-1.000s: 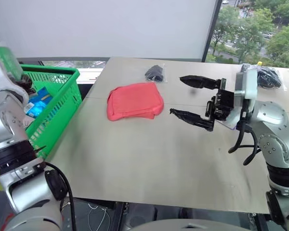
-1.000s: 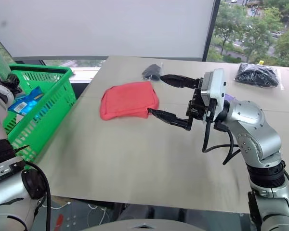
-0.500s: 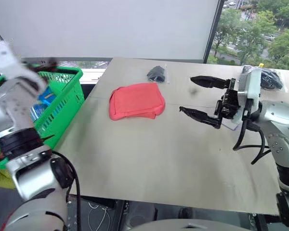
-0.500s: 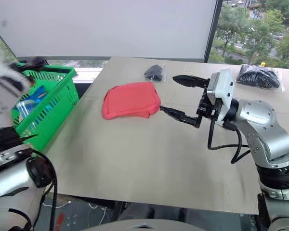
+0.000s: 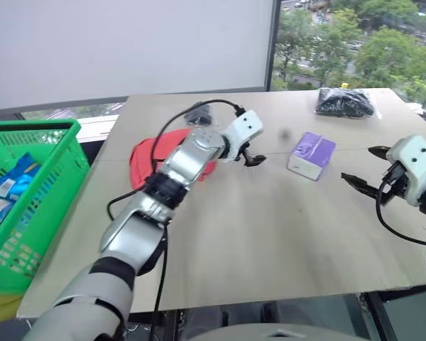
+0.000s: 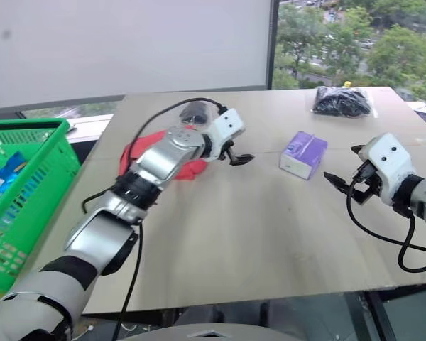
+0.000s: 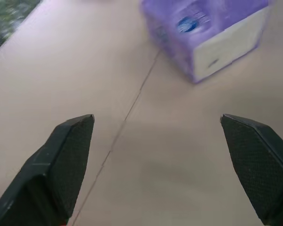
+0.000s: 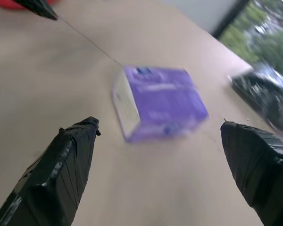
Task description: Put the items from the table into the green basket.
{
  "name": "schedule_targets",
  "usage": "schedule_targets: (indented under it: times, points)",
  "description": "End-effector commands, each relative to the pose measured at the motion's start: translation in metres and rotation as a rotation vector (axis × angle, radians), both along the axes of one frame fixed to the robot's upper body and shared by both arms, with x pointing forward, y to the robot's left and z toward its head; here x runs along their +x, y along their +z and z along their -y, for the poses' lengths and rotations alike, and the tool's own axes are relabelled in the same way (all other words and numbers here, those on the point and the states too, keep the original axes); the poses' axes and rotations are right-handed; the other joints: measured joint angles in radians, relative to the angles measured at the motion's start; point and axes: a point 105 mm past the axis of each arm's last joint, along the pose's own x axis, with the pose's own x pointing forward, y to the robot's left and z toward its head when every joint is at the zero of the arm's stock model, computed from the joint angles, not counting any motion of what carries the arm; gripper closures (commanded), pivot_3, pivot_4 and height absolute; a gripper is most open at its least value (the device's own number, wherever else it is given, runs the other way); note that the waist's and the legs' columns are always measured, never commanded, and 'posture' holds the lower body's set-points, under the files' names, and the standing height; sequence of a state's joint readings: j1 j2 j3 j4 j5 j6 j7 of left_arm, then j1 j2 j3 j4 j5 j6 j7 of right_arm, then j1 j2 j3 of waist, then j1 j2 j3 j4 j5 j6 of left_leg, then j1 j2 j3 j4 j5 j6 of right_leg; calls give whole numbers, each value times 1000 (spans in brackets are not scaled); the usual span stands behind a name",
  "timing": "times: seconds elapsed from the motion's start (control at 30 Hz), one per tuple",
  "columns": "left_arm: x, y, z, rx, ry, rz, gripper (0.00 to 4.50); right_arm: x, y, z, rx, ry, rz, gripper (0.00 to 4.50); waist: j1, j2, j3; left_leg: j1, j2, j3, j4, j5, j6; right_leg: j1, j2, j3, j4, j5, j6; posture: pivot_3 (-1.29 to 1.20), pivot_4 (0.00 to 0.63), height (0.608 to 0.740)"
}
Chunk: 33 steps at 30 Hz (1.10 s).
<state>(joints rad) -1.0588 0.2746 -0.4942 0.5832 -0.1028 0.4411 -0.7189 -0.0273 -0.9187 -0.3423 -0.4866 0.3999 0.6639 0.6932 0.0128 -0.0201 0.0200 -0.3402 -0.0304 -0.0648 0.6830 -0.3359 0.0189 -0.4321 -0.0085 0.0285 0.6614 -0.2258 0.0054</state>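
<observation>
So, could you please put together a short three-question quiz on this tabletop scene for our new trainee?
1. True or false: the purple tissue box lies inside the green basket.
2. Which gripper reaches over the red pouch: A left gripper, B right gripper?
3. Fill in: both grippers are ____.

Key: 1 false, it lies on the table. 2 A. 3 open.
</observation>
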Motion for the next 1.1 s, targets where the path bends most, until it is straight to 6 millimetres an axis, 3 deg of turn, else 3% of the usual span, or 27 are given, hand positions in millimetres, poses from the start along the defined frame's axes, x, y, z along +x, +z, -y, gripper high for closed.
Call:
schedule_targets:
  times: [0.03, 0.13, 0.23, 0.47, 0.7, 0.8, 1.03, 1.1]
  points:
    - [7, 14, 28, -148, -9, -144, 75, -7, 14, 6, 8, -73, 58, 0, -28, 0, 0, 1, 0, 1, 0, -1, 1, 0, 4, 1, 0, 0, 0, -196, 0, 740]
    - [14, 21, 45, -328, 111, -310, 75, -11, 12, 8, 16, -101, 65, 0, -62, 1, 1, 0, 0, 5, 3, -4, 7, 1, 7, 5, -1, 1, 3, -226, 0, 740]
    - [20, 11, 52, -440, 302, -424, 75, -15, 10, 6, 52, -116, 73, 0, -92, 1, 0, 2, 1, 7, 3, -5, 9, 1, 7, 10, -1, 1, 4, -234, 0, 740]
    - [23, -15, 61, -326, 451, -291, 75, -19, 10, 3, 86, -126, 83, 0, -134, 6, 4, 15, 4, 6, 0, -7, 11, 10, 9, 15, -1, 0, 8, -277, 0, 740]
    - [14, -36, 67, -261, 427, -281, 75, -22, 6, 0, 86, -131, 77, 0, -172, 9, 3, 15, 3, 6, 0, -6, 10, 11, 8, 16, -1, -1, 9, -314, 0, 740]
    - [11, -43, 67, -255, 406, -302, 895, -22, 3, -1, 93, -134, 71, 0, -183, 10, 3, 15, 2, 6, 0, -7, 10, 11, 7, 16, -1, -2, 10, -306, 0, 740]
    - [11, -52, 57, -234, 379, -306, 4284, -13, -2, -5, 124, -121, 62, 0, -190, 10, 3, 17, 1, 4, 0, -7, 11, 14, 6, 15, -1, -2, 11, -270, 0, 740]
    - [11, -50, 58, -247, 344, -308, 4459, -10, -3, -5, 123, -117, 62, 0, -187, 10, 3, 18, 1, 3, 0, -7, 11, 16, 6, 14, -1, -2, 12, -235, 0, 740]
